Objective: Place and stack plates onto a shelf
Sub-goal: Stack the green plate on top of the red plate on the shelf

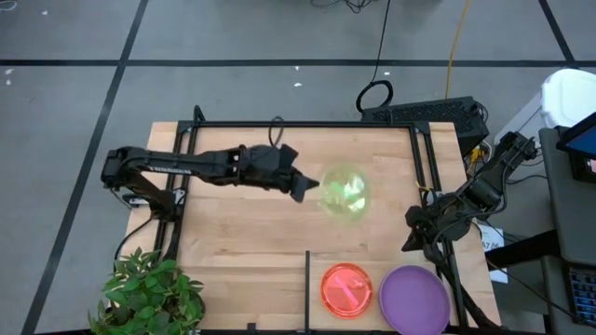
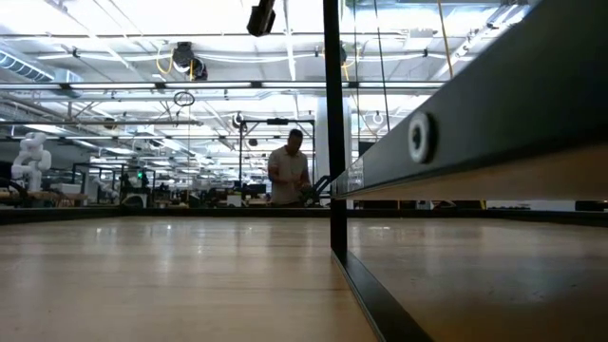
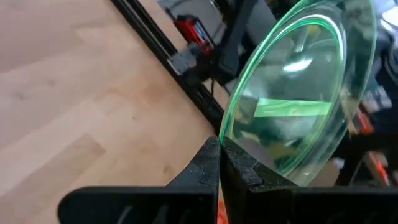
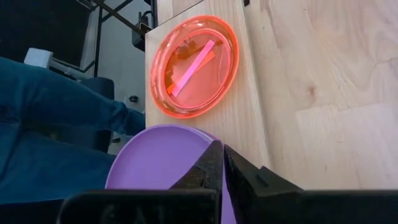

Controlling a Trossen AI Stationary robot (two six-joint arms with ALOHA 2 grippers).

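My left gripper (image 1: 312, 188) (image 3: 221, 155) is out over the middle of the table, shut on the translucent green plate (image 1: 346, 193) (image 3: 292, 106). The red-pink plate (image 1: 346, 288) (image 4: 194, 65) and the purple plate (image 1: 414, 300) (image 4: 158, 158) lie flat, side by side, on the pale shelf panel (image 1: 372, 262) at the near right, right of the black divider bar (image 1: 307, 284). My right gripper (image 1: 412, 240) (image 4: 222, 158) is shut and holds nothing; it hangs near the table's right edge, on the far side of the purple plate. The low view shows no gripper. My left gripper pinches the green plate's rim (image 3: 225, 135) between its two fingers, on the side of the plate toward the table's left. The fingers come at it from the left. The plate juts out past the fingertips toward the right, lifted clear of the table.
A black metal frame (image 1: 307, 124) runs along the table's far and side edges. A potted plant (image 1: 149, 293) stands at the near left corner. Bare wood (image 1: 242, 242) lies left of the divider bar. A person (image 2: 288, 171) stands far back in the room.
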